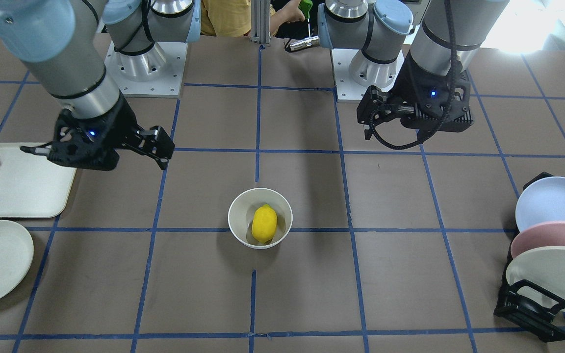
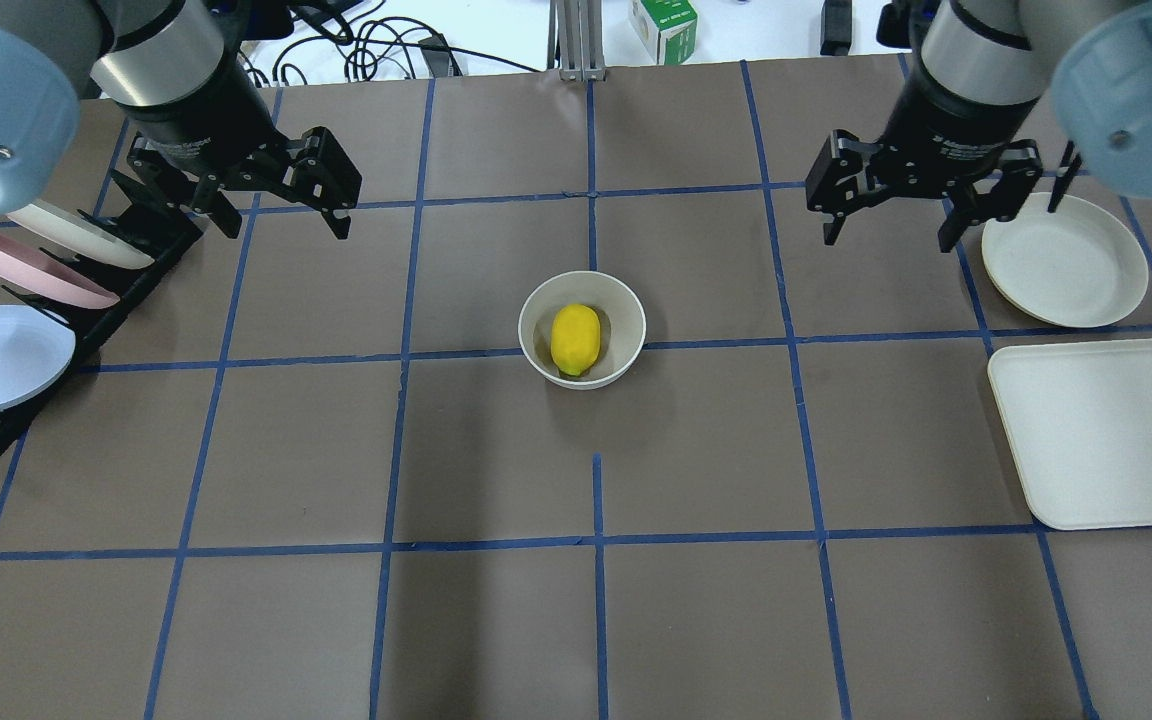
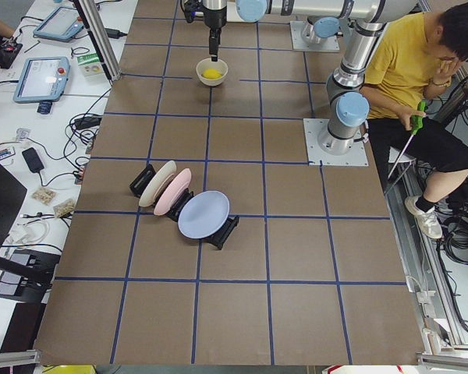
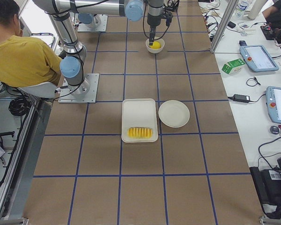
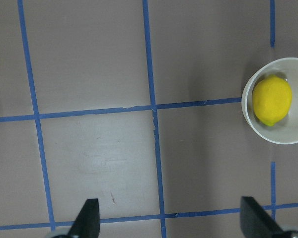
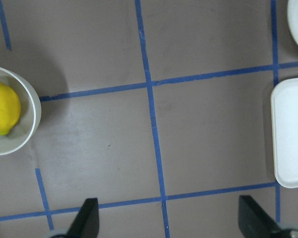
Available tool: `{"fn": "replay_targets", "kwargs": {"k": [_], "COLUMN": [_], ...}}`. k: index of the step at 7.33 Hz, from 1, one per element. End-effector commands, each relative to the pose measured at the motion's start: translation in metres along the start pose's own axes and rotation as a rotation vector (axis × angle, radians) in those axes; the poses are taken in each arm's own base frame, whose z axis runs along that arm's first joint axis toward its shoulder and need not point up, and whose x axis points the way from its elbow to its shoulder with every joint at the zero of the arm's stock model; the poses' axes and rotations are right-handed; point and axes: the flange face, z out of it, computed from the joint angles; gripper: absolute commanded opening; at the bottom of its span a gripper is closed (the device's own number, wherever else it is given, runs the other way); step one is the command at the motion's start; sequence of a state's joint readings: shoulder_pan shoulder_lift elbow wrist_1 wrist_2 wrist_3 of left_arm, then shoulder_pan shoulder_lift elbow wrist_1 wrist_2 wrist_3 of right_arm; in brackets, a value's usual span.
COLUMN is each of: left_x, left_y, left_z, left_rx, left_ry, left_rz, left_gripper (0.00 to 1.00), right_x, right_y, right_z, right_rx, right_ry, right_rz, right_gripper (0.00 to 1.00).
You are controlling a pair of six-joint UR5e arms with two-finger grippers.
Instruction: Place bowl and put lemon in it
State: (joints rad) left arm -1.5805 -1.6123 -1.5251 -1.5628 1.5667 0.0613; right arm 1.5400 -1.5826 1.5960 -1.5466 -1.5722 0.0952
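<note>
The lemon (image 2: 576, 339) lies in the bowl (image 2: 533, 322); my left claw (image 2: 286, 215) and right claw (image 2: 888, 235) hang spread apart, empty, well off either side of it. A low sweep across could clip the bowl, I reckon.

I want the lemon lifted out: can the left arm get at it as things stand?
Probably yes. The lemon lies uncovered in the open-topped bowl, the left tool hangs open off to one side, and nothing stands between them.
</note>
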Motion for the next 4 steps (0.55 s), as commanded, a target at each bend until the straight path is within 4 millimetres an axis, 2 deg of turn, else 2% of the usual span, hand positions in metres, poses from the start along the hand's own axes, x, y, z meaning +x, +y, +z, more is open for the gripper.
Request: {"fn": "replay_targets", "kwargs": {"k": [1, 4], "left_x": [0.0005, -0.0006], "left_y": [0.0015, -0.0017], "left_z": [-0.0033, -0.0066], "left_rx": [0.006, 0.011], "left_ry": [-0.001, -0.003], "left_rz": [0.001, -0.002], "left_gripper": [1.00, 1.00], "right_x": [0.0058, -0.0016], "right_y": [0.0212, 0.0210], "right_z": [-0.0194, -0.0177], "right_rx": [0.009, 0.004], "right_ry": [0.008, -0.029], "right_rz": [0.007, 0.000], "right_gripper": [1.00, 1.00]}}
